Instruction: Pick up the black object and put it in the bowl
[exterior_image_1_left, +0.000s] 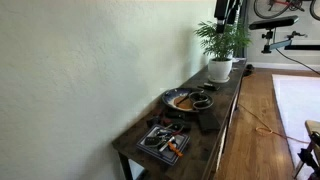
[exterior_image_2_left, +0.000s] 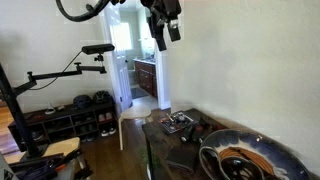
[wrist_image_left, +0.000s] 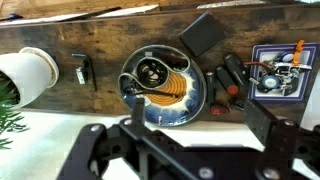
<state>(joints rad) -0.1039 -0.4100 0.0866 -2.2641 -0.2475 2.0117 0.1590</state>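
High above the bowl (wrist_image_left: 200, 100), gripper (wrist_image_left: 180, 150) jaws spread; centre over black object (wrist_image_left: 80, 68) beside it, descend straight.

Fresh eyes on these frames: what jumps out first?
The wide bowl, blue-rimmed and orange-brown inside, sits mid-table with a dark ring-shaped thing in it. The gripper hangs open high above the dark wooden table. In an exterior view, a leafy plant in a white pot stands at the table's far end.
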